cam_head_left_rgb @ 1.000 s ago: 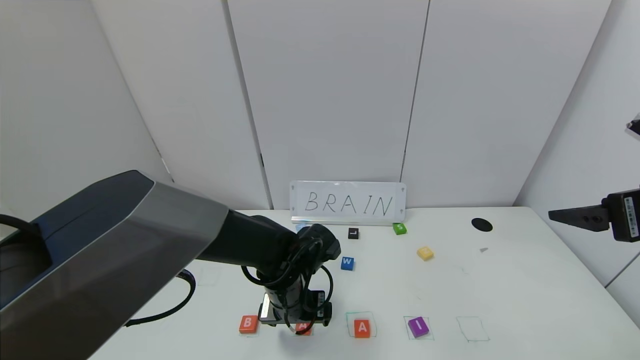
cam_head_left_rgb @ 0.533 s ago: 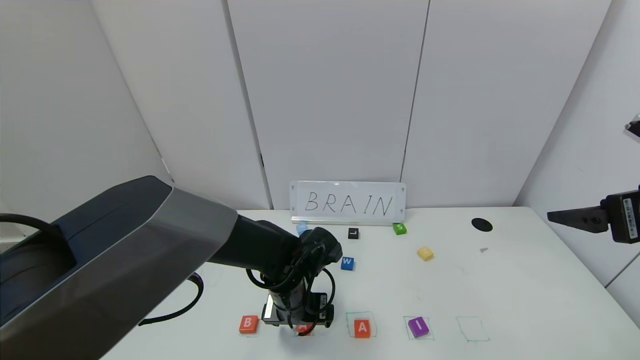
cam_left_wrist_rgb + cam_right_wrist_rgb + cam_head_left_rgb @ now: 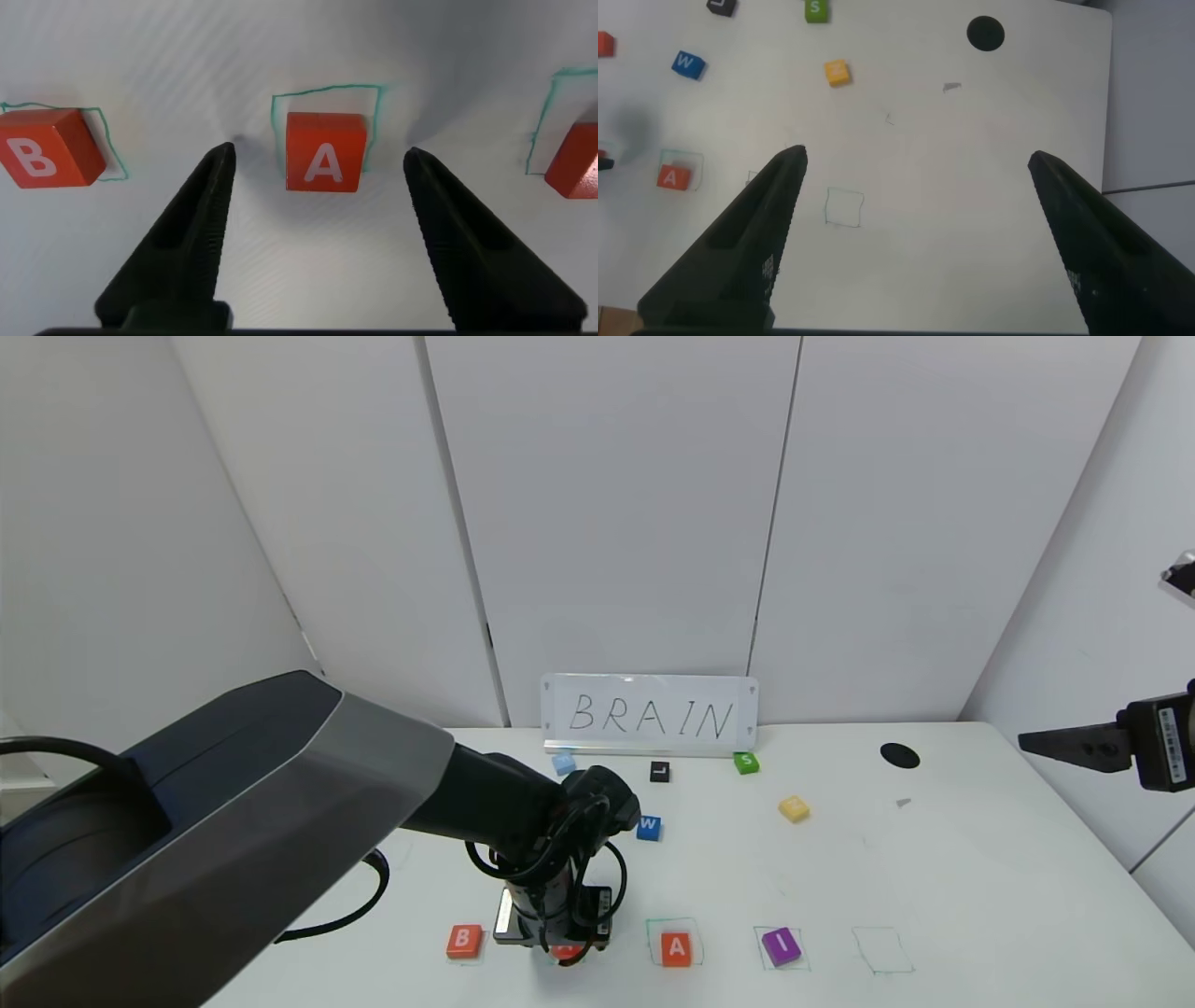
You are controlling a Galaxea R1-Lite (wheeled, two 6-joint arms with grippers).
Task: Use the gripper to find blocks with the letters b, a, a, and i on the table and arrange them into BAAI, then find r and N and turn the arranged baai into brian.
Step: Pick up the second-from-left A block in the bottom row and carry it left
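On the white table (image 3: 980, 859) a front row holds the orange-red B (image 3: 464, 941), an orange-red A (image 3: 567, 951) mostly hidden under my left gripper, a second A (image 3: 676, 948) and the purple I (image 3: 780, 945). My left gripper (image 3: 558, 941) is open and points down over the first A. In the left wrist view the gripper (image 3: 320, 155) straddles that A (image 3: 325, 152) without touching it; the B (image 3: 47, 149) lies beside it. The yellow N (image 3: 794, 808) lies farther back. An orange-red block (image 3: 604, 43) with an unreadable letter shows in the right wrist view. My right gripper (image 3: 917, 159) is open and empty, high at the table's right.
A BRAIN sign (image 3: 650, 714) stands at the back. Before it lie a light blue block (image 3: 563, 763), black L (image 3: 660, 771), green S (image 3: 746, 763) and blue W (image 3: 649, 827). An empty green square (image 3: 882, 950) is right of I. A black hole (image 3: 899, 755) is at back right.
My left gripper has sunk lower over the first A, hiding more of it. The blocks and the right arm have hardly moved.
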